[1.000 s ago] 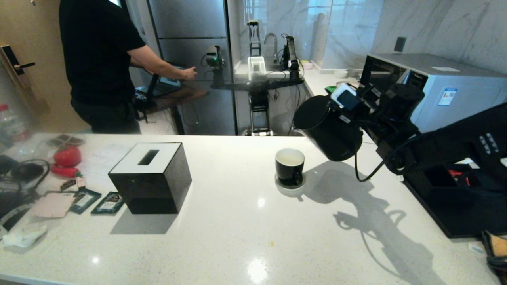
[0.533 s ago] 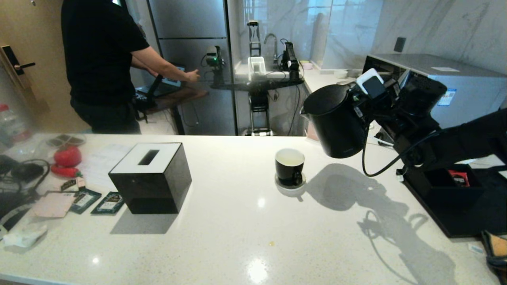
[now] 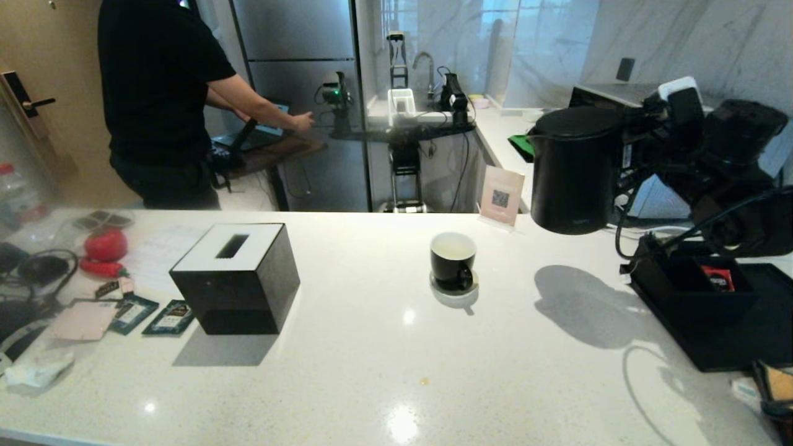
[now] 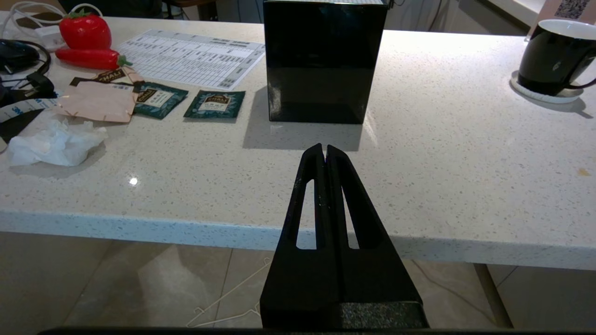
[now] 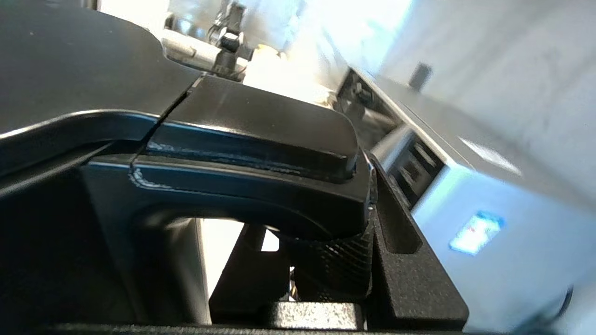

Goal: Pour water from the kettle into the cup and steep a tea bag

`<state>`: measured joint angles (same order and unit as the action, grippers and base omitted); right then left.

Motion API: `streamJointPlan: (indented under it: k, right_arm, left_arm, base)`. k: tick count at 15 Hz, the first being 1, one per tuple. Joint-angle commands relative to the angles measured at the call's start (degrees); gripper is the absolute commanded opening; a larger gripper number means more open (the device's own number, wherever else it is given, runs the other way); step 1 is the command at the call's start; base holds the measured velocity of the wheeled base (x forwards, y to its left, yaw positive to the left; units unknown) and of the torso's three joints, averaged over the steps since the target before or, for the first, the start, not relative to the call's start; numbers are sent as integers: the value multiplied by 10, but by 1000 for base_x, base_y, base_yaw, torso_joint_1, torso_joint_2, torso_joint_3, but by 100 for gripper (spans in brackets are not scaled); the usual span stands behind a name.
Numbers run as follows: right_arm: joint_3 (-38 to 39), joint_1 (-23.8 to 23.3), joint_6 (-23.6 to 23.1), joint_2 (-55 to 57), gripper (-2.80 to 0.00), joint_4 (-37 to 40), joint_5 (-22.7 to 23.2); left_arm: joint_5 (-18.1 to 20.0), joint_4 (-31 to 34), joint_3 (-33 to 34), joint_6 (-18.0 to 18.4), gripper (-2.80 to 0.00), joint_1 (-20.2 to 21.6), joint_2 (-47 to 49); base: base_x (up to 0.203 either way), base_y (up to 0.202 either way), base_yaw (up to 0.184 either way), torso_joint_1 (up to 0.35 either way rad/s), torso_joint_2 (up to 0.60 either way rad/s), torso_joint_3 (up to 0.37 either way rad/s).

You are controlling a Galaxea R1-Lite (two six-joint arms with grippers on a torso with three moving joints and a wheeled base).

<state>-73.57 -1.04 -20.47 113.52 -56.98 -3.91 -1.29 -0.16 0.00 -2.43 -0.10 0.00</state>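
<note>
— Kettle (image 3: 575, 170) first: where was it, and who had it?

— My right gripper (image 5: 326, 260) had it, fingers clenched round the handle. It hung upright in the air, above the counter (image 3: 372, 347) at its far right edge, well apart from the cup (image 3: 453, 259) and to that cup's right. The spout faced the cup's side.

— And the cup?

— On its white saucer (image 3: 455, 291) mid-counter, handle towards me, pale liquid inside (so I judged the pour done). The next move, I judged, was to carry the kettle, still raised, further right and away from the cup.

— Your other arm?

— My left gripper (image 4: 325, 153) sat parked off the near edge, fingers pressed together and holding nothing, pointed at the tissue box (image 4: 324, 60). It was the nearer one to the tea sachets (image 4: 214, 103).

— Did the views differ?

— Only the right wrist view showed my grip on the handle; only the head view showed the kettle level.
</note>
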Motion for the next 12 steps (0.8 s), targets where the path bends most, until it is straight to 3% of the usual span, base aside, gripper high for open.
streamJointPlan:
  k: [1,7,12]
  right_arm:
    - [0,-30,39,-43,-280,22,4]
    - [-5,-120,72,-95,-280,66,44]
    - [-7,-235,86,-101,-280,75,94]
  left_arm:
    - [0,0,0,0,-280,0,0]
    - [0,0,0,0,-280,0,0]
    - [0,0,0,0,-280,0,0]
  base:
    - [0,0,0,0,0,0]
    - [0,0,0,0,0,0]
    - [0,0,0,0,0,0]
